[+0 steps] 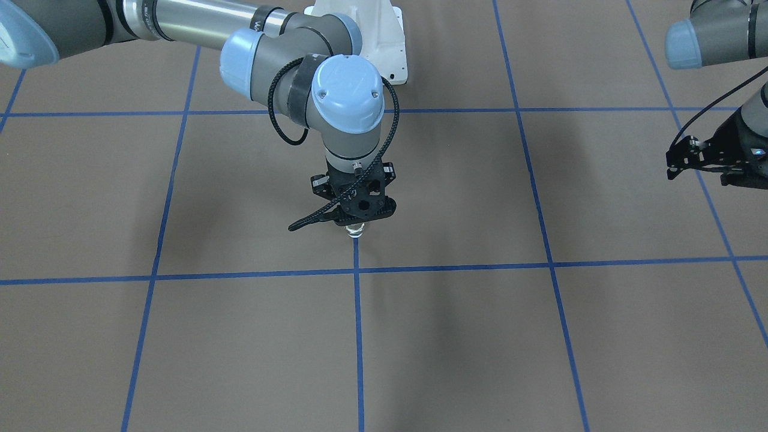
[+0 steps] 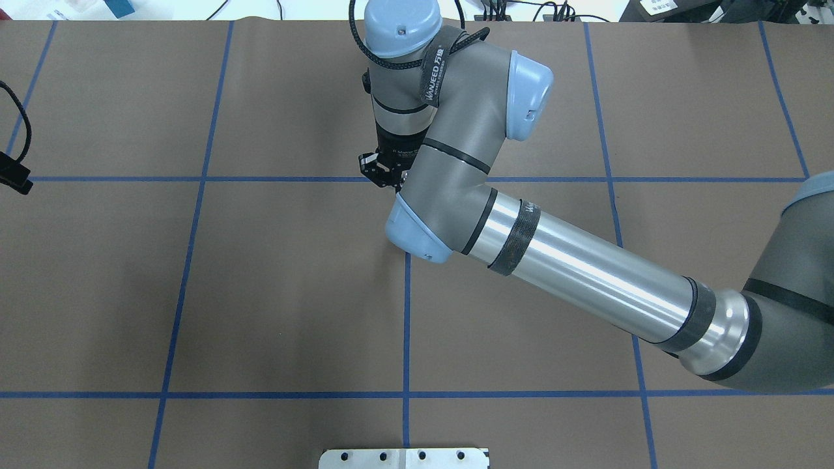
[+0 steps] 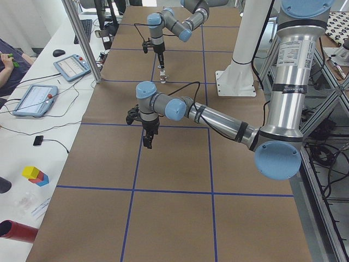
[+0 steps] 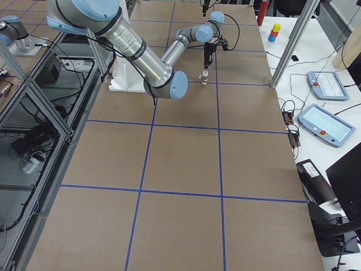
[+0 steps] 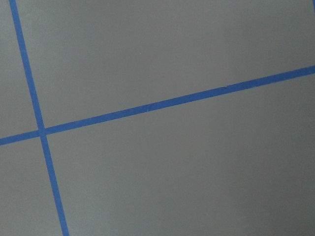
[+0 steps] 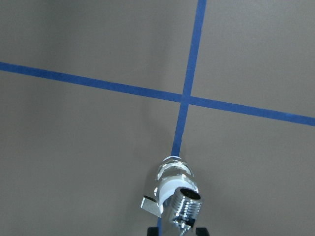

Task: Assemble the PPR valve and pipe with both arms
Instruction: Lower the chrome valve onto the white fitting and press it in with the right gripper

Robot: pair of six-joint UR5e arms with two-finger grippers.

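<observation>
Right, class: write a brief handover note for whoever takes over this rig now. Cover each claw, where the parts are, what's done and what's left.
Left claw: off to the side, holding nothing; open.
Right claw: directly above the parts; grip unclear.
PPR valve stands upright on the blue tape line, pipe seated on top; they look joined.
Left to do: confirm the fit, release, withdraw.
</observation>
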